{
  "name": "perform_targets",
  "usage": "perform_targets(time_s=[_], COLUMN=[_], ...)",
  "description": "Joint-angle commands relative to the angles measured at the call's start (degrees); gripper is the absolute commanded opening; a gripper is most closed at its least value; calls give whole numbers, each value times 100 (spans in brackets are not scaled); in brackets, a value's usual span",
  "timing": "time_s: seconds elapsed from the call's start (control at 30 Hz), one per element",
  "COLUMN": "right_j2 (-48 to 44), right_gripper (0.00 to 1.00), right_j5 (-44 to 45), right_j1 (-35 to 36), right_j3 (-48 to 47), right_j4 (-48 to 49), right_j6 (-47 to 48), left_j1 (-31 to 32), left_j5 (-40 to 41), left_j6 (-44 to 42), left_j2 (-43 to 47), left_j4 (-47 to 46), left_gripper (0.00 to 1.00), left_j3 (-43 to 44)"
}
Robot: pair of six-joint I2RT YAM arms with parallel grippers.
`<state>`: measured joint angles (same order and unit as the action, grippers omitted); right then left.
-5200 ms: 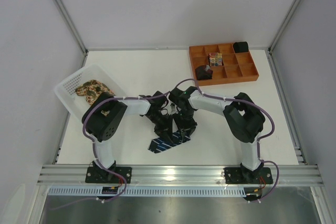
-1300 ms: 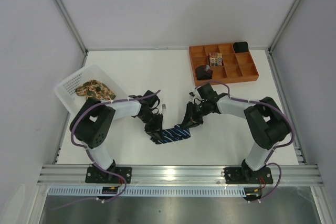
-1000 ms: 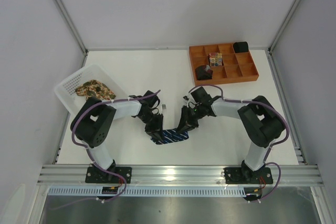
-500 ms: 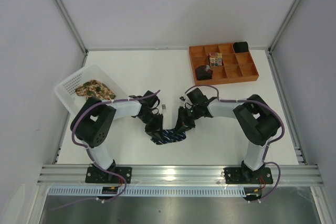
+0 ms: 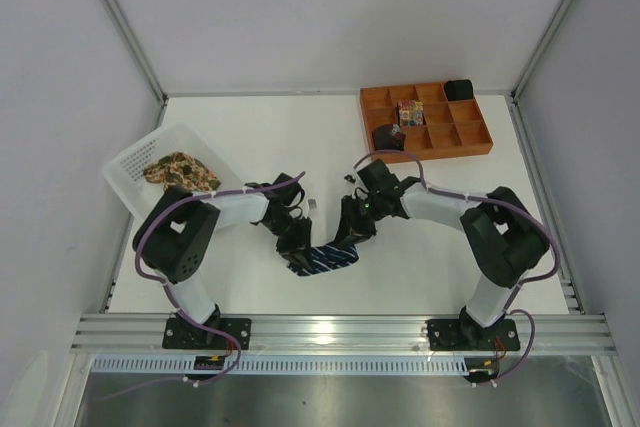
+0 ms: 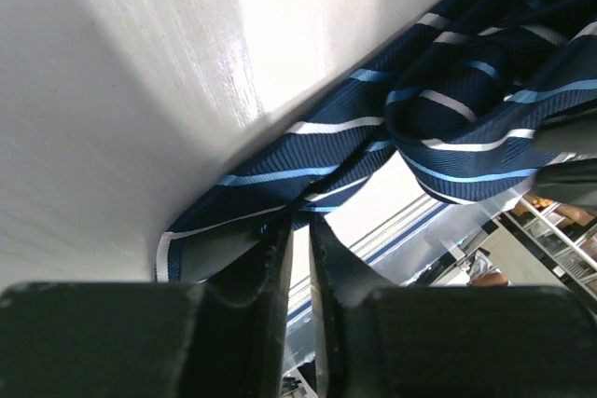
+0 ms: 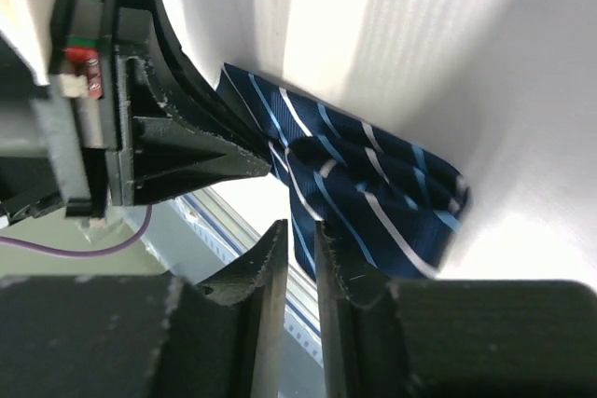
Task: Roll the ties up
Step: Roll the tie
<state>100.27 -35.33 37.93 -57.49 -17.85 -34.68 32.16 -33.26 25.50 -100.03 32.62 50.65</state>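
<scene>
A navy tie (image 5: 325,257) with pale-blue stripes lies bunched on the white table between my two grippers. My left gripper (image 5: 297,247) is at its left end. In the left wrist view its jaws (image 6: 300,223) are almost together, pinching a folded edge of the tie (image 6: 448,109). My right gripper (image 5: 348,237) is at the tie's right end. In the right wrist view its jaws (image 7: 300,226) stand a narrow slit apart, with a lower edge of the tie (image 7: 382,193) hanging between the tips. A tan floral tie (image 5: 178,169) lies in the white basket (image 5: 130,157).
An orange compartment tray (image 5: 470,139) sits at the back right with dark rolled items and a patterned one in it. The basket is tilted at the left edge. The small metal piece (image 5: 312,204) behind the tie is part of my left gripper. The aluminium rail (image 5: 340,327) runs along the near edge.
The tie has gone from a longer strip spread toward the near edge to a shorter bundle. In the last second the right gripper edged up and left; its elbow swung right. The left arm held still.
</scene>
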Motion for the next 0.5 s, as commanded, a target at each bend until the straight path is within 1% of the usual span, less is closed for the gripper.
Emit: perform_targets(time_s=[0.0, 0.13, 0.17, 0.23, 0.33, 0.37, 0.47], right_j2=[-516, -824, -877, -1035, -1001, -974, -860], right_gripper=[25, 30, 34, 38, 46, 50, 57], right_j5=[184, 220, 211, 159, -113, -175, -360], right_j1=[-171, -391, -462, -680, -945, -980, -1059], right_j3=[-183, -131, -96, 44, 150, 160, 177], right_j4=[-517, -825, -852, -870, -835, -835, -809], right_j6=[312, 497, 540, 585, 716, 769, 884], left_j1=[0, -8, 0, 1, 1, 1, 0], left_j5=[460, 408, 329, 197, -250, -426, -577], left_j6=[-150, -221, -221, -203, -19, 86, 271], left_j2=[211, 475, 536, 677, 713, 695, 652], left_j4=[42, 306, 350, 438, 351, 315, 122], left_gripper=[21, 23, 23, 24, 25, 27, 31], left_j3=[-21, 172, 216, 366, 542, 577, 709])
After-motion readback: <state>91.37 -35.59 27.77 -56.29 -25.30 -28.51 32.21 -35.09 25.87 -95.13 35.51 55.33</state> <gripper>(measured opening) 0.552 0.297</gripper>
